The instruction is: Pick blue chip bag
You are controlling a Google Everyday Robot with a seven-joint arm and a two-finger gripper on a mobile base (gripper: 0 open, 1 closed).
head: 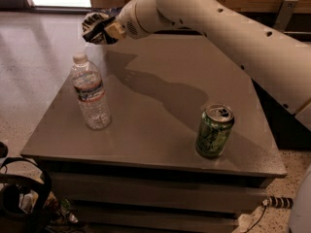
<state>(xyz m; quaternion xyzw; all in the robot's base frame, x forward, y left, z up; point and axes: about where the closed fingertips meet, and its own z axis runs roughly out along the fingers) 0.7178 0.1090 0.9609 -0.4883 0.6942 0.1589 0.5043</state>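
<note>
The blue chip bag (pixel 94 27) is a small crumpled dark bag with pale markings, held in the air above the table's far left corner. My gripper (pixel 103 30) is shut on the bag at the end of the white arm (pixel 218 18) that reaches in from the right. The bag hangs clear of the table surface, above and behind the water bottle (pixel 91 93).
A clear water bottle stands upright on the left of the grey table (pixel 160 110). A green soda can (pixel 214 131) stands upright at the front right. Dark gear and cables (pixel 22 198) lie on the floor at the front left.
</note>
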